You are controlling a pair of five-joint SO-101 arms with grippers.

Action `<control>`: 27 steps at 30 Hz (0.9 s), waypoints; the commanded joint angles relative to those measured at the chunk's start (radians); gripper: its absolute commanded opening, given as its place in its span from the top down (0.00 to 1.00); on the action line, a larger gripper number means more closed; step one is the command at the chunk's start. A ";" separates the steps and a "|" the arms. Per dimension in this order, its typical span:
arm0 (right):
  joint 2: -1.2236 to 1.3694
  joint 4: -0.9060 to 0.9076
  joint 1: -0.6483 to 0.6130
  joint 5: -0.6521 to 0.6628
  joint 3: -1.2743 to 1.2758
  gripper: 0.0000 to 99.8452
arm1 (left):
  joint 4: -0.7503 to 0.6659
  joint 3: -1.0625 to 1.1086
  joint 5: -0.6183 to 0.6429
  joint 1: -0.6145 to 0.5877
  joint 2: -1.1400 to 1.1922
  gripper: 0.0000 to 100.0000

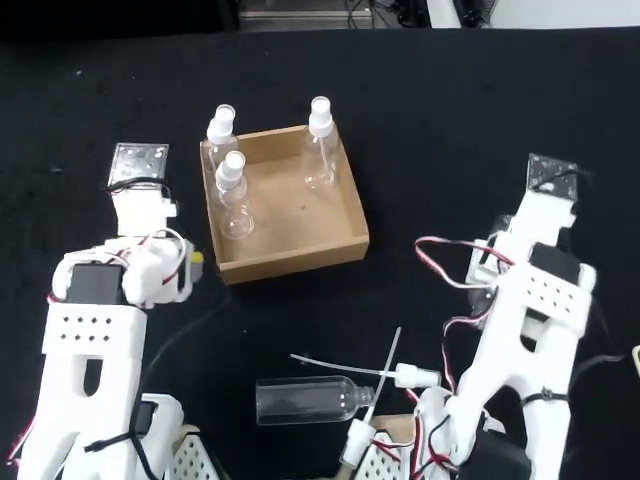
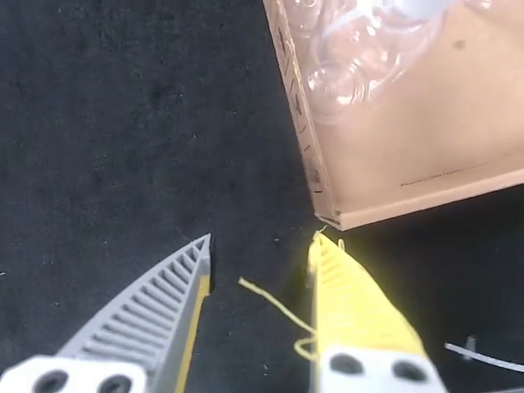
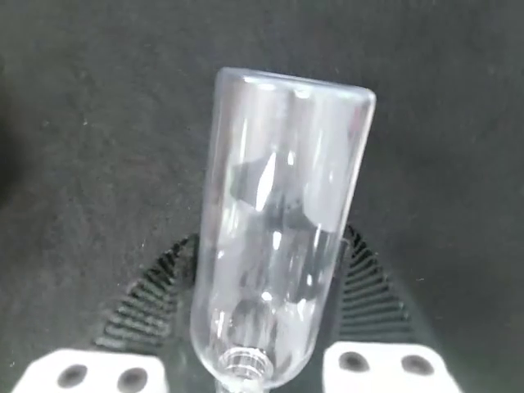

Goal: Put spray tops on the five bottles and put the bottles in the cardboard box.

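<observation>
The cardboard box (image 1: 290, 262) sits mid-table and holds three clear bottles (image 1: 233, 195) (image 1: 221, 130) (image 1: 320, 145), each with a white spray top. A bare clear bottle (image 1: 305, 398) lies on its side on the black cloth near the front, neck toward the right arm (image 1: 520, 320). In the right wrist view another bottle (image 3: 282, 164) rests between the dark fingers (image 3: 372, 286). Two loose spray tops (image 1: 415, 376) (image 1: 360, 433) lie by the neck of the bottle on the cloth. My left gripper (image 2: 260, 246) is open just off the box's corner (image 2: 327, 217).
Metal plates (image 1: 137, 163) (image 1: 552, 172) are fixed to each arm's wrist. Red and white wires (image 1: 450, 260) loop off the right arm. A yellowish thread (image 2: 270, 299) lies between the left fingers. Open black cloth stretches behind the box and between the arms.
</observation>
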 commanded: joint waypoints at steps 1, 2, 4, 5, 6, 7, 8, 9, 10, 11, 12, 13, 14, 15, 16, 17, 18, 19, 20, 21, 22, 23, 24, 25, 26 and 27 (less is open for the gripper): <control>0.007 0.094 0.008 0.017 -0.105 0.77 | -0.023 -0.022 0.025 0.082 -0.012 0.82; 0.007 0.114 0.002 0.017 -0.110 0.74 | -0.029 -0.022 0.028 0.090 -0.012 0.82; 0.007 0.135 -0.009 0.017 -0.111 0.70 | -0.038 -0.021 0.029 0.091 -0.011 0.82; 0.007 0.137 -0.015 0.017 -0.111 0.70 | -0.044 -0.016 0.031 0.091 -0.003 0.82; 0.007 0.135 -0.020 0.017 -0.110 0.70 | -0.054 -0.012 0.031 0.091 0.009 0.82; 0.007 0.133 -0.023 0.017 -0.110 0.70 | -0.069 -0.005 0.034 0.091 0.028 0.82; 0.007 0.130 -0.023 0.017 -0.110 0.70 | -0.095 0.005 0.051 0.091 0.052 0.82; 0.007 0.130 -0.023 0.017 -0.110 0.70 | -0.124 0.015 0.066 0.091 0.081 0.82; 0.005 0.130 -0.023 0.017 -0.111 0.70 | -0.147 0.018 0.077 0.091 0.112 0.82; 0.005 0.130 -0.023 0.017 -0.111 0.70 | -0.163 0.016 0.086 0.091 0.146 0.82; 0.005 0.130 -0.023 0.017 -0.108 0.70 | -0.172 0.013 0.086 0.094 0.167 0.82; 0.005 0.130 -0.023 0.017 -0.104 0.70 | -0.176 0.010 0.089 0.097 0.193 0.82; 0.007 0.132 -0.020 0.017 -0.101 0.70 | -0.181 -0.001 0.101 0.097 0.209 0.82; 0.007 0.130 -0.017 0.018 -0.091 0.70 | -0.183 -0.007 0.110 0.096 0.212 0.82; 0.007 0.130 -0.017 0.018 -0.084 0.70 | -0.186 -0.008 0.115 0.093 0.213 0.82; 0.007 0.130 -0.017 0.018 -0.074 0.70 | -0.187 -0.012 0.115 0.093 0.213 0.82; 0.007 0.130 -0.017 0.018 -0.065 0.70 | -0.187 -0.013 0.121 0.093 0.213 0.82; 0.007 0.130 -0.018 0.018 -0.059 0.70 | -0.186 -0.015 0.123 0.096 0.213 0.82; 0.007 0.130 -0.021 0.018 -0.054 0.70 | -0.184 -0.015 0.123 0.097 0.213 0.82; 0.007 0.129 -0.021 0.018 -0.054 0.70 | -0.184 -0.015 0.123 0.097 0.213 0.82; 0.007 0.129 -0.021 0.018 -0.054 0.70 | -0.183 -0.018 0.123 0.093 0.213 0.82; 0.007 0.129 -0.021 0.020 -0.054 0.70 | -0.181 -0.031 0.121 0.090 0.212 0.82; 0.007 0.129 -0.021 0.020 -0.054 0.70 | -0.167 -0.048 0.120 0.088 0.210 0.82; 0.007 0.129 -0.021 0.020 -0.054 0.70 | -0.149 -0.070 0.120 0.090 0.206 0.82; 0.007 0.129 -0.021 0.020 -0.054 0.70 | -0.132 -0.091 0.120 0.094 0.206 0.82; 0.007 0.129 -0.021 0.020 -0.054 0.70 | -0.114 -0.111 0.121 0.097 0.207 0.82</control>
